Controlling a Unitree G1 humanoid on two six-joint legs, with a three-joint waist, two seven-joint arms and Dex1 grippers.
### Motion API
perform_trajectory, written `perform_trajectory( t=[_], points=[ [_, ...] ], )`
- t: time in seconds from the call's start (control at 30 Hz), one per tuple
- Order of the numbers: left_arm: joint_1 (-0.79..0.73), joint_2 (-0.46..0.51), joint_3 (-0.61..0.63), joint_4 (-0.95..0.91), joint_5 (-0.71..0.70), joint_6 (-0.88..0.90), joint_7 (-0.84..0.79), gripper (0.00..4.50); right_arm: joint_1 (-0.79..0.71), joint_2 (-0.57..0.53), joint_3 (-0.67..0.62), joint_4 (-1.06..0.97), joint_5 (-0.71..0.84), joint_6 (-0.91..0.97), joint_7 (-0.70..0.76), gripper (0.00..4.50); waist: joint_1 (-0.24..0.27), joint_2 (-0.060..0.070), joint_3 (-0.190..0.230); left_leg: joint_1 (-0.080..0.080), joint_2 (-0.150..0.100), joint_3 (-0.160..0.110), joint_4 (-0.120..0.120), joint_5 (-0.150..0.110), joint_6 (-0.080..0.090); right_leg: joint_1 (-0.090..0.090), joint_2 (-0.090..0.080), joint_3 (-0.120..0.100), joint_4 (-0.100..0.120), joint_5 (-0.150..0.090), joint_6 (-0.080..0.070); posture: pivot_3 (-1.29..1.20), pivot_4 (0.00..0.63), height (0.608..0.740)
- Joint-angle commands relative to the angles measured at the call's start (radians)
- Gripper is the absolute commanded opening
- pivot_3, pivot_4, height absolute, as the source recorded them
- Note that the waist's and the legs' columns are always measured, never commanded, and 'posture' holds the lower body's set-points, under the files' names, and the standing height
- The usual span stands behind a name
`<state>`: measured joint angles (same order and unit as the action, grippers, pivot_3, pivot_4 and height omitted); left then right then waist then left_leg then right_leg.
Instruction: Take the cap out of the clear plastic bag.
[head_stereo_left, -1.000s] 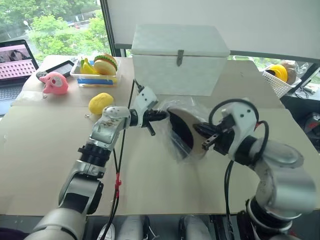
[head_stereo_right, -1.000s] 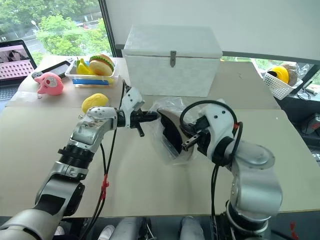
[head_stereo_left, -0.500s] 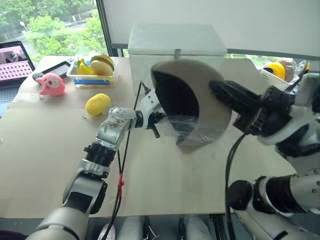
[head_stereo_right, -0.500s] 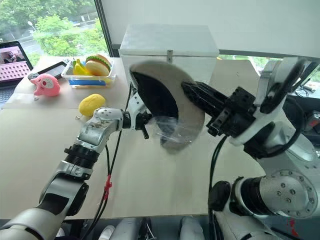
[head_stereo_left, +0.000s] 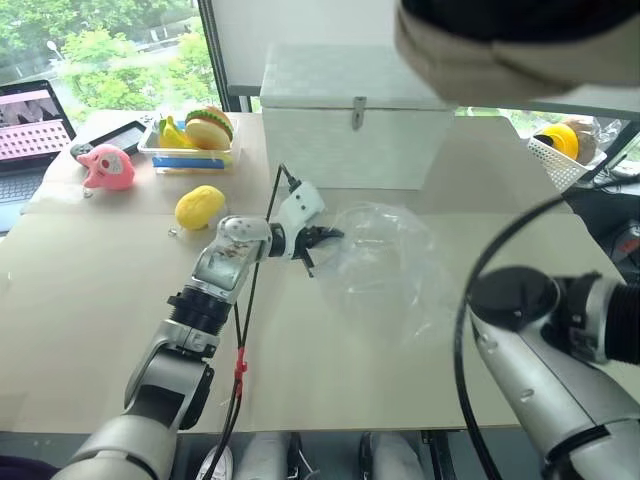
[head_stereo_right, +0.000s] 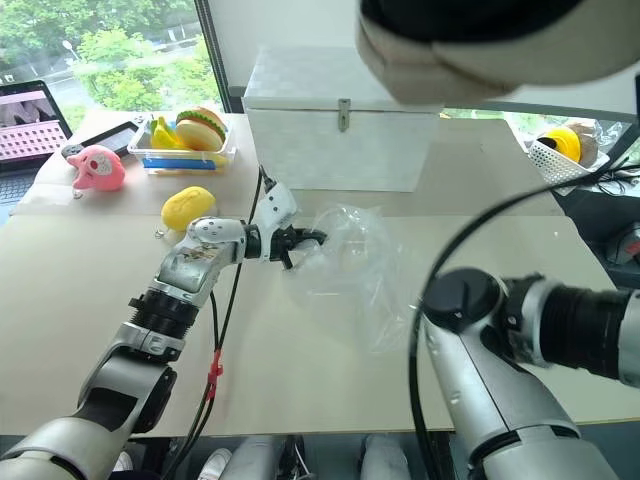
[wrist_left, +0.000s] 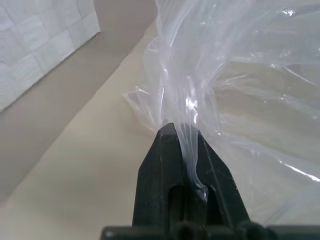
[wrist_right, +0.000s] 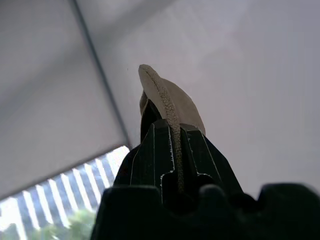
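The beige cap (head_stereo_left: 520, 60) hangs high above the table, close to the head camera, its dark inside facing up. In the right wrist view my right gripper (wrist_right: 172, 125) is shut on the cap's (wrist_right: 170, 95) fabric edge. The clear plastic bag (head_stereo_left: 390, 260) lies crumpled on the table in front of the white box, apart from the cap. My left gripper (head_stereo_left: 322, 238) is shut on the bag's left edge; the left wrist view shows the film (wrist_left: 240, 75) pinched between the black fingers (wrist_left: 167, 150).
A white lidded box (head_stereo_left: 355, 115) stands behind the bag. A yellow lemon toy (head_stereo_left: 200, 207), a pink toy (head_stereo_left: 107, 166), a tray of toy food (head_stereo_left: 190, 135) and a laptop (head_stereo_left: 30, 125) sit at the far left. A white basket (head_stereo_left: 560, 150) is at the far right.
My right gripper has swung up and to the right with the cap, pulling it out of the bag. The bag has sagged onto the table. The left gripper kept its hold in place.
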<state>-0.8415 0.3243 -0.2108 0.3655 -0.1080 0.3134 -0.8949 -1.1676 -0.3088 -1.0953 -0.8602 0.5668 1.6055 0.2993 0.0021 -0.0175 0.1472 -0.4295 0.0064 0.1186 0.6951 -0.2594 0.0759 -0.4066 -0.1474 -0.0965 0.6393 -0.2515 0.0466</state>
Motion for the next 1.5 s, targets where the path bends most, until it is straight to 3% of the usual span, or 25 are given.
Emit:
perform_trajectory(
  t=[0.03, 0.17, 0.23, 0.4, 0.53, 0.67, 0.8, 0.87, 0.9, 1.07, 1.1, 1.3, 1.33, 1.5],
  points=[
    [0.005, -0.011, 0.059, 0.033, 0.069, -0.342, 0.154, 0.02, 0.273, -0.210, 0.367, -0.101, -0.027, -0.097, 0.001, 0.00, -0.003, 0.000, 0.000, 0.000, 0.000, 0.000, 0.000, 0.000, 0.000, 0.000, 0.000, 0.000, 0.000, 0.000, 0.000, 0.00, 0.150, 0.723],
    [0.075, -0.010, 0.107, 0.095, 0.145, -0.745, 0.323, 0.02, 0.745, -0.601, 0.795, -0.150, -0.285, -0.469, -0.004, 0.00, -0.007, 0.000, 0.000, 0.001, 0.001, 0.000, -0.001, 0.000, 0.000, 0.001, -0.001, 0.001, -0.003, 0.000, 0.000, 0.00, 0.150, 0.723],
    [0.116, -0.001, 0.099, 0.119, 0.196, -0.862, 0.381, 0.02, 0.888, -0.677, 0.896, -0.140, -0.394, -0.629, -0.024, 0.00, -0.008, 0.000, 0.000, 0.003, 0.000, 0.000, -0.001, 0.000, 0.000, 0.003, -0.002, 0.001, -0.009, 0.000, 0.000, 0.00, 0.150, 0.723],
    [0.228, 0.012, 0.083, 0.169, 0.349, -0.922, 0.570, 0.02, 1.076, -0.767, 1.115, -0.072, -0.722, -0.967, -0.113, 0.00, -0.003, -0.001, 0.000, 0.005, 0.001, 0.001, 0.000, 0.002, 0.003, 0.005, -0.003, 0.001, -0.009, 0.000, 0.000, 0.00, 0.150, 0.723],
    [0.337, 0.034, 0.051, 0.174, 0.463, -0.883, 0.671, 0.02, 1.233, -0.781, 1.214, -0.028, -0.961, -1.177, -0.166, 0.00, 0.007, -0.001, 0.001, 0.006, 0.002, 0.001, 0.000, 0.002, 0.003, 0.006, -0.003, 0.001, -0.009, 0.000, 0.001, 0.00, 0.150, 0.723],
    [0.447, 0.020, 0.074, 0.141, 0.412, -0.793, 0.681, 0.02, 1.502, -0.753, 1.286, 0.027, -1.138, -1.366, -0.234, 0.00, 0.016, -0.002, -0.001, 0.007, 0.003, -0.001, 0.001, 0.002, 0.002, 0.008, -0.003, -0.001, -0.009, 0.000, 0.001, 0.00, 0.150, 0.723],
    [0.549, 0.004, 0.074, 0.029, 0.296, -0.754, 0.593, 0.02, 1.632, -0.666, 1.310, 0.139, -1.222, -1.464, -0.276, 0.00, 0.000, 0.000, -0.002, 0.017, 0.007, 0.001, -0.001, 0.002, 0.001, 0.017, -0.002, -0.001, -0.011, -0.001, 0.002, 0.00, 0.150, 0.723],
    [0.575, 0.006, 0.072, 0.000, 0.269, -0.735, 0.563, 0.02, 1.648, -0.616, 1.316, 0.186, -1.238, -1.490, -0.275, 0.00, 0.001, 0.000, -0.004, 0.025, 0.008, 0.001, -0.001, 0.000, 0.000, 0.022, -0.002, -0.001, -0.011, -0.006, 0.007, 0.00, 0.150, 0.723],
    [0.588, 0.006, 0.078, -0.015, 0.233, -0.707, 0.532, 0.58, 1.652, -0.578, 1.312, 0.211, -1.210, -1.493, -0.270, 0.38, 0.003, 0.000, -0.004, 0.027, 0.009, 0.000, -0.001, -0.004, -0.004, 0.021, -0.002, -0.001, -0.011, -0.006, 0.007, 0.00, 0.150, 0.723],
    [0.605, 0.020, 0.091, -0.047, 0.169, -0.643, 0.462, 2.02, 1.653, -0.458, 1.257, 0.260, -1.106, -1.522, -0.216, 1.91, 0.010, 0.002, -0.006, 0.027, 0.009, -0.001, 0.000, -0.007, -0.006, 0.020, -0.004, 0.000, -0.009, -0.003, 0.001, 0.00, 0.150, 0.723],
    [0.606, 0.021, 0.094, -0.049, 0.165, -0.635, 0.459, 2.53, 1.650, -0.447, 1.250, 0.266, -1.100, -1.526, -0.204, 2.44, 0.009, 0.002, -0.007, 0.027, 0.009, -0.001, 0.000, -0.007, -0.005, 0.020, -0.004, 0.000, -0.009, -0.001, -0.001, 0.00, 0.150, 0.723],
    [0.616, 0.035, 0.107, -0.065, 0.127, -0.595, 0.412, 4.30, 1.650, -0.404, 1.203, 0.278, -1.011, -1.531, -0.105, 4.23, 0.006, 0.001, -0.010, 0.027, 0.009, 0.000, 0.000, -0.007, -0.003, 0.020, -0.003, 0.000, -0.009, -0.001, -0.001, 0.00, 0.150, 0.723],
    [0.625, 0.042, 0.109, -0.076, 0.113, -0.591, 0.393, 4.46, 1.657, -0.394, 1.197, 0.271, -0.979, -1.516, -0.074, 4.43, 0.006, 0.000, -0.011, 0.027, 0.009, -0.001, 0.000, -0.007, -0.002, 0.020, -0.003, 0.000, -0.009, -0.001, -0.001, 0.00, 0.150, 0.723],
    [0.706, 0.102, 0.161, -0.180, -0.108, -0.516, 0.168, 4.46, 1.734, -0.295, 1.079, 0.112, -0.610, -1.267, 0.127, 4.43, 0.006, 0.001, -0.013, 0.027, 0.011, -0.001, -0.001, -0.008, -0.001, 0.019, -0.003, 0.000, -0.009, -0.001, -0.003, 0.00, 0.150, 0.723]
  ],
)
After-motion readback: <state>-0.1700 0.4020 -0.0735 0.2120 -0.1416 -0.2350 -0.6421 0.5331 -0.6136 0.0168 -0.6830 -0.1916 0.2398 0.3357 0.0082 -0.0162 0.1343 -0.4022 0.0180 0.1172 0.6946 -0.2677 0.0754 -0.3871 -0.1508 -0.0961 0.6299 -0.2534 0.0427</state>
